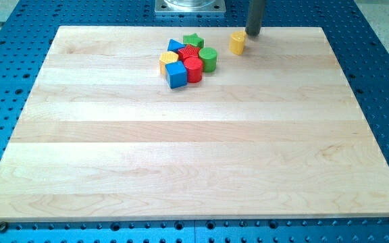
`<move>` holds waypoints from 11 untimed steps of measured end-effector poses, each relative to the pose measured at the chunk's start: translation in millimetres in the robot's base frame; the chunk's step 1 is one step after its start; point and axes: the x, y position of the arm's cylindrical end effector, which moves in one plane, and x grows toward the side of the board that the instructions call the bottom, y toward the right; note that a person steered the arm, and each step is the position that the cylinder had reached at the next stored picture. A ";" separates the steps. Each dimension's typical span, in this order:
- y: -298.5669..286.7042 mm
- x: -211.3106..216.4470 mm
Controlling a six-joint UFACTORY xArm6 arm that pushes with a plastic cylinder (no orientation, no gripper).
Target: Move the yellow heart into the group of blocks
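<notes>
my tip (253,34) stands near the view's top edge of the wooden board (194,162), at the end of a straight dark rod that runs up out of the picture. there are no fingers on this rod, so nothing can be wide, narrow or holding; it grips nothing.

the yellow heart (238,42) sits just to the view's left of my tip and a little below it, very near, though i cannot tell whether the two touch. it stands alone, apart from the other blocks.

the group lies farther to the view's left of my tip and lower. nearest to the heart is the green cylinder (209,59). the green star (193,42) is at the group's top, with a blue block (175,46) to its left. a red block (188,53) sits in the middle, the red cylinder (193,69) below it. a yellow block (168,61) is on the group's left side and the blue cube (177,75) at its bottom. these seven are packed tight together.

the board rests on a blue perforated table (377,61). a grey metal base (190,7) shows at the view's top. no brand, label or writing can be read anywhere.
</notes>
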 end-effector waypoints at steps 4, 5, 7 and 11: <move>10.8 -0.8; -26.4 38.7; -52.4 38.7; -80.9 53.8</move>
